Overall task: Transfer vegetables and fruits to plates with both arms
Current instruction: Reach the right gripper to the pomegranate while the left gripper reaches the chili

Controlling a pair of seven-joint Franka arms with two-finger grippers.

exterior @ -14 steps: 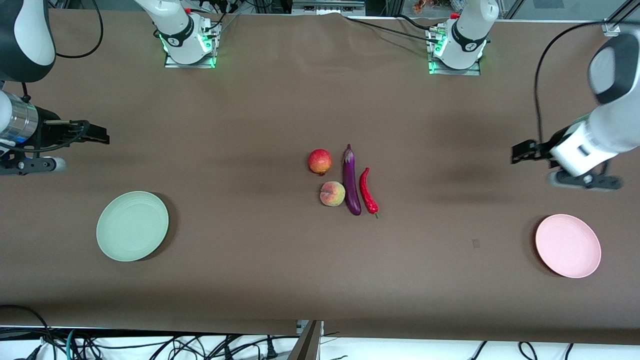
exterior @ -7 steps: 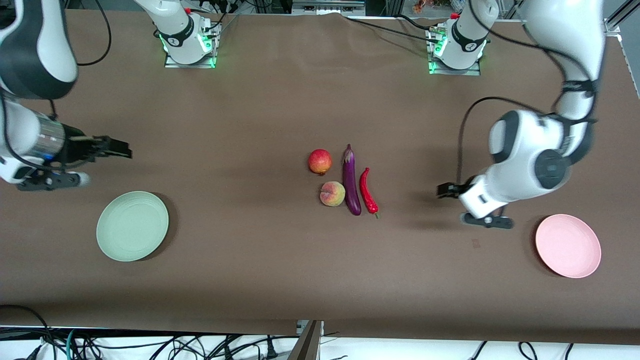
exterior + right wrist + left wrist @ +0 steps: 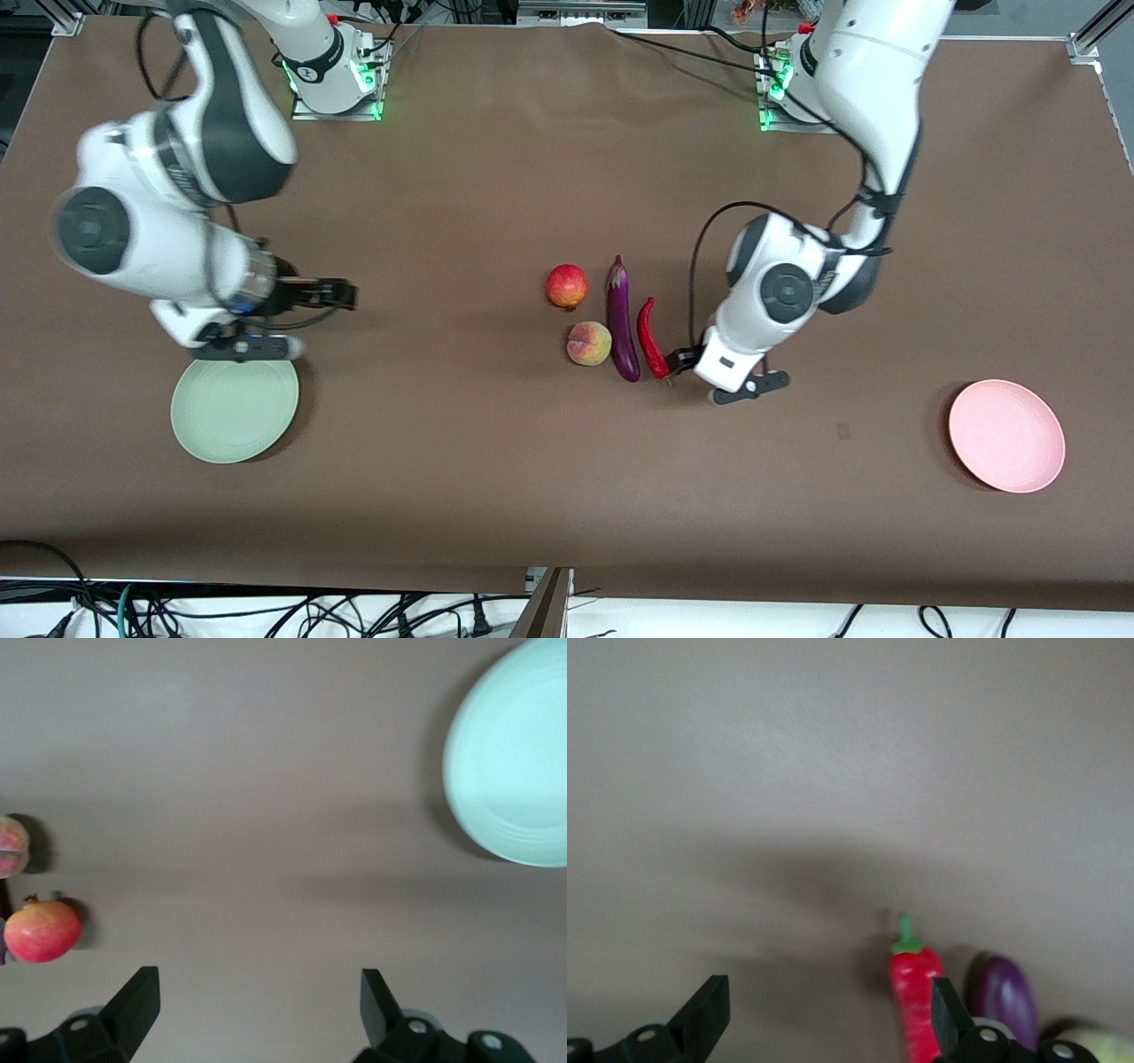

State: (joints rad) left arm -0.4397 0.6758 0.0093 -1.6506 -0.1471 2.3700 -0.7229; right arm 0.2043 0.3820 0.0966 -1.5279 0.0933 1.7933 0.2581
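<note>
The pomegranate (image 3: 566, 286), peach (image 3: 589, 344), purple eggplant (image 3: 623, 319) and red chili (image 3: 653, 338) lie together mid-table. My left gripper (image 3: 680, 360) is open and empty, low beside the chili's stem end. In the left wrist view (image 3: 828, 1014) the chili (image 3: 914, 992) lies just inside one finger, with the eggplant (image 3: 1005, 997) outside it. My right gripper (image 3: 341, 294) is open and empty over bare table between the green plate (image 3: 235, 410) and the fruits. The right wrist view (image 3: 257, 1001) shows the pomegranate (image 3: 42, 932), peach (image 3: 11, 846) and green plate (image 3: 518, 762).
The pink plate (image 3: 1006, 435) sits toward the left arm's end of the table, nearer the front camera than the vegetables. The brown table covering (image 3: 496, 461) spreads wide around the cluster. The arm bases stand along the table's top edge.
Both arms have swung in toward the middle. The left gripper has moved from near the pink plate to the chili. The right gripper has moved toward the fruits.
</note>
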